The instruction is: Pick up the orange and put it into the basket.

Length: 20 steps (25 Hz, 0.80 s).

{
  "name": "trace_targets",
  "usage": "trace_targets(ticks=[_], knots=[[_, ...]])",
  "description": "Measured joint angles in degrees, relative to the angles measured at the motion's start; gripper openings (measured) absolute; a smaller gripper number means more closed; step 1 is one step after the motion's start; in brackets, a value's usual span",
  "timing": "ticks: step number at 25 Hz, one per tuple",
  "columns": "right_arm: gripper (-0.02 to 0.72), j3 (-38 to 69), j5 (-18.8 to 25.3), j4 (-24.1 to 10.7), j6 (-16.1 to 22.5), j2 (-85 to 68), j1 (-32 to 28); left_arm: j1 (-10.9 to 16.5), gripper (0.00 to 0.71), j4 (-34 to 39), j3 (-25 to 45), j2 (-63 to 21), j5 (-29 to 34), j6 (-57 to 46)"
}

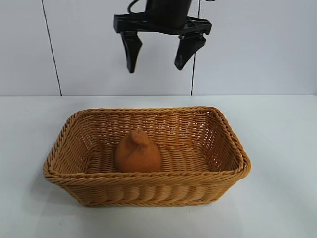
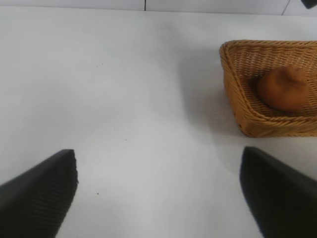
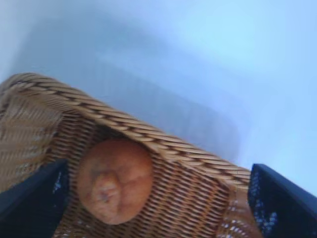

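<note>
The right tool [image 1: 157, 58] hangs in the air above the far side of the basket [image 1: 225, 131], clear of it, at about twelve o'clock from the orange [image 1: 137, 152] in the exterior view. Its two dark fingers [image 1: 132, 49] point down toward the desk [image 1: 282, 198] and are spread wide with nothing between them. In the right wrist view the same fingertips [image 3: 277, 203] frame the fruit from either side with plenty of air around it.

The left tool [image 2: 158, 191] hangs high over bare desk, well apart from the basket, pointing shallowly downward. Its fingers [image 2: 39, 191] are also spread wide and hold nothing. In that view the basket lies toward two o'clock from the tool.

The orange stands upright on the basket floor, its long axis vertical, with the knobby tapered top pointing up and leaning very slightly toward one o'clock in the exterior view. The broad rounded end rests on the weave. It sits a little toward nine o'clock of the basket's centre and nearer the front wall than the back one.

The basket rests flat on the desk with its long side running from nine o'clock to three o'clock. The orange is the only thing seen inside it.
</note>
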Motion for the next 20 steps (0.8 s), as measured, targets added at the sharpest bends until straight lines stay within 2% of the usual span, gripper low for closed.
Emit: trace_targets(ticks=[13,20], knots=[[0.675,0.0,0.11,-0.97,0.0,0.0,-23.26,0.0,0.636,0.11,0.0,0.0,0.0,0.0],[0.675,0.06,0.47,-1.08,0.0,-0.14,-27.21,0.0,0.636,0.22,0.0,0.0,0.0,0.0]])
